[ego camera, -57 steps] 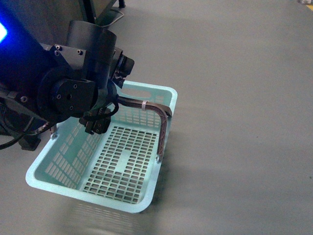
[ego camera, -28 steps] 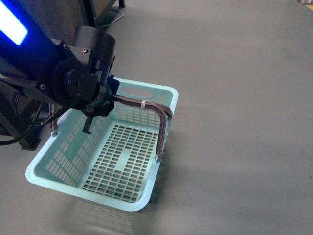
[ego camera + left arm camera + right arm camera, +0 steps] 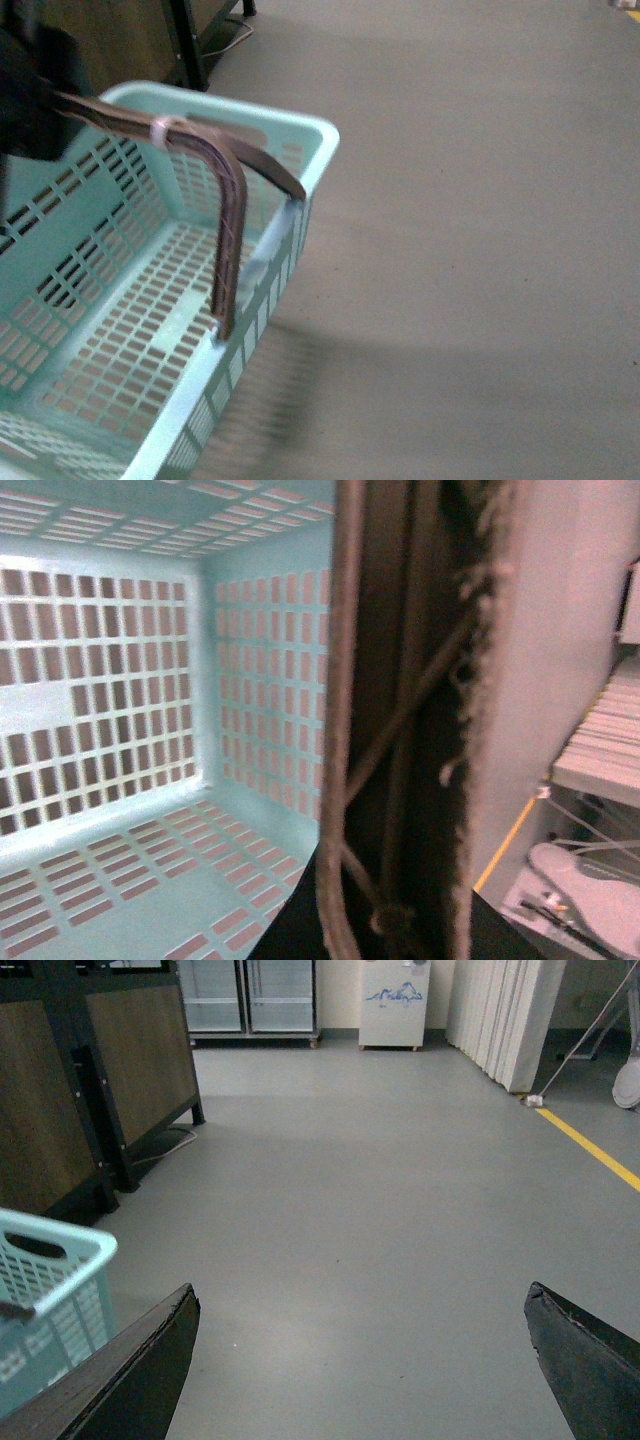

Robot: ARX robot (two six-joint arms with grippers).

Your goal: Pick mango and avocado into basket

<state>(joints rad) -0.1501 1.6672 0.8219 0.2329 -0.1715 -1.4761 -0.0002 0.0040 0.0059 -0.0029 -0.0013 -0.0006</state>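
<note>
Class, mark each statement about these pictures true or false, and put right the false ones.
1. No fruit shows in the basket. True.
2. The basket's handles are bright red. False: they are brown-grey.
3. The right gripper is shut on a mango. False: it is open and holds nothing.
4. A white tie wraps the handles. True.
5. A yellow line runs along the floor. True.
</note>
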